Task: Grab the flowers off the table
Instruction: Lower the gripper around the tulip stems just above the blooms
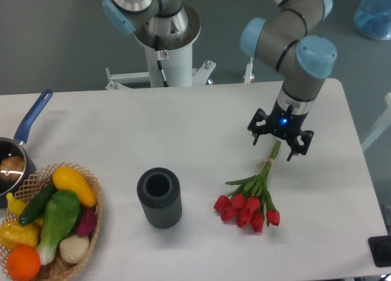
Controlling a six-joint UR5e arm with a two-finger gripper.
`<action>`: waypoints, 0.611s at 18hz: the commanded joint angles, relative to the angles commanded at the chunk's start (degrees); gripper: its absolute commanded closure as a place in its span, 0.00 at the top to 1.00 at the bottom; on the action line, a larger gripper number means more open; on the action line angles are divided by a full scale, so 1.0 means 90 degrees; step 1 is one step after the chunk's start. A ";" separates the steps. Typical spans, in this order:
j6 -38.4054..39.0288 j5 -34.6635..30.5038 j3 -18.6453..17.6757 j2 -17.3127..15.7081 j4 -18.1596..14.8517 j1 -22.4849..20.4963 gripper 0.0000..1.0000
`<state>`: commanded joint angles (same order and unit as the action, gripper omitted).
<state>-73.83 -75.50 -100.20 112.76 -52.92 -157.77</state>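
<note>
The flowers (252, 203), a bunch of red tulips with long green stems, lie on the white table (183, 146) right of centre, heads toward the front, stems pointing up and to the right. My gripper (275, 147) hangs open right over the upper part of the stems, one finger on each side of them. The stem tips are hidden under the gripper body. Nothing is held.
A dark grey ribbed cylinder vase (159, 197) stands left of the tulips. A wicker basket (52, 229) of vegetables and fruit sits at the front left. Behind it is a blue-handled pot (17, 153). The robot base (165, 40) stands at the back.
</note>
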 joint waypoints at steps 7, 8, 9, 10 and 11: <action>0.0000 -0.0010 0.0283 0.0391 0.0030 0.0186 1.00; 0.0000 -0.0010 0.0283 0.0391 0.0030 0.0186 1.00; 0.0000 -0.0010 0.0293 0.0391 0.0030 0.0177 1.00; -0.0010 -0.0010 0.0312 0.0401 0.0040 0.0177 1.00; -0.0010 -0.0010 0.0380 0.0459 0.0030 0.0177 1.00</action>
<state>-73.92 -75.59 -96.77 116.89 -52.65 -156.18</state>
